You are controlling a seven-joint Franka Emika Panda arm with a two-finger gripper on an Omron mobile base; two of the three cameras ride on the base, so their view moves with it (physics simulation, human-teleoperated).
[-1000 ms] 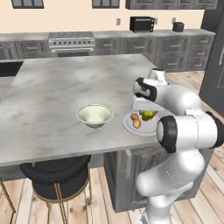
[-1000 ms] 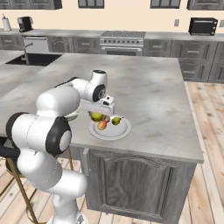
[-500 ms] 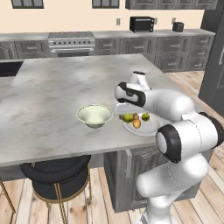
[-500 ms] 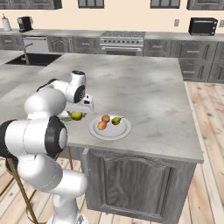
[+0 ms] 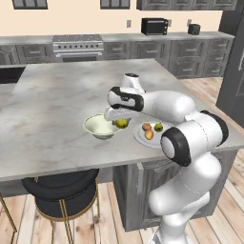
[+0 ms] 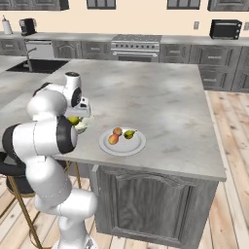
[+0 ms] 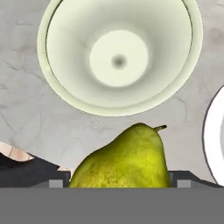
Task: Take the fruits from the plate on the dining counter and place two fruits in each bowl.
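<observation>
My gripper [image 5: 122,122] is shut on a yellow-green pear [image 5: 122,124], held just above the right rim of the cream-green bowl [image 5: 97,127] on the marbled dining counter [image 5: 57,100]. In the hand view the pear [image 7: 127,162] sits between my finger tips, with the empty bowl [image 7: 118,57] straight ahead of it. To the right, the white plate [image 5: 140,139] holds two orange-red fruits [image 5: 148,135] and one pear [image 5: 158,127]. From the right base view, the held pear [image 6: 74,120] and the bowl [image 6: 85,124] are partly behind my arm, and the plate [image 6: 109,147] lies to their right.
A black round stool [image 5: 62,190] stands under the counter's near edge, left of my base. The counter's front edge runs close to the bowl and the plate. A stove [image 5: 78,45] and dark cabinets line the back wall.
My arm has swung left from above the plate to the bowl's rim, carrying the pear with it. Three fruits stay on the plate.
</observation>
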